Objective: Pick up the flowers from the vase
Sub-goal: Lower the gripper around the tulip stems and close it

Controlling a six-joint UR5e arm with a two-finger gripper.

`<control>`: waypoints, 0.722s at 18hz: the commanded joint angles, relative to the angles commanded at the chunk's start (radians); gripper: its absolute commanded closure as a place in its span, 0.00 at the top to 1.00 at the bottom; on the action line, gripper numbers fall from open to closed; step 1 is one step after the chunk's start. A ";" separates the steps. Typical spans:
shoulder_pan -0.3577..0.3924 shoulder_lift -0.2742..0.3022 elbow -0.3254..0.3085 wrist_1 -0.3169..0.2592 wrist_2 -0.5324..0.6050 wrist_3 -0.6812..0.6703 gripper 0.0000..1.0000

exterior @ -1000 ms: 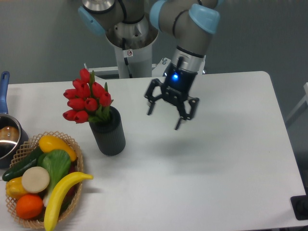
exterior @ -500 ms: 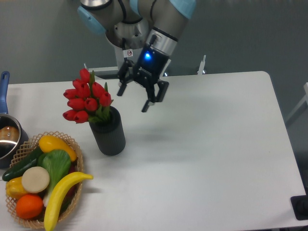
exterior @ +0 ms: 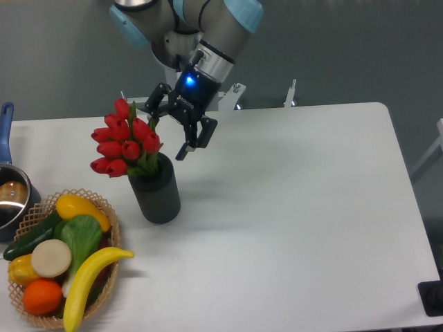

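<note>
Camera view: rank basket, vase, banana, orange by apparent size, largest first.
1. basket
2. vase and banana: look similar, so not ranked
3. orange
The basket, banana and orange sit nearer the camera, so true sizes are unsure.

No text, brand, or number can be read anywhere in this view. The arm now hides the small white sticker (exterior: 185,76) with a red and black symbol on the pale robot base column (exterior: 176,66) behind the table (exterior: 297,207). The blue light (exterior: 188,81) on the arm's wrist is a plain glow with no lettering.
</note>
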 joint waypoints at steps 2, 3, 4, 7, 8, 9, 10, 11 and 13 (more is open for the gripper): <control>-0.002 -0.031 0.002 0.003 -0.002 0.002 1.00; -0.012 -0.049 0.006 0.005 -0.002 0.006 1.00; -0.024 -0.063 0.009 0.006 -0.005 0.008 1.00; -0.034 -0.080 0.008 0.003 -0.061 -0.005 1.00; -0.034 -0.084 0.006 0.003 -0.081 -0.006 1.00; -0.035 -0.086 0.006 0.003 -0.093 -0.006 1.00; -0.035 -0.086 0.005 0.003 -0.103 -0.006 1.00; -0.037 -0.087 0.002 0.003 -0.110 -0.006 1.00; -0.049 -0.098 0.005 0.005 -0.107 -0.005 0.99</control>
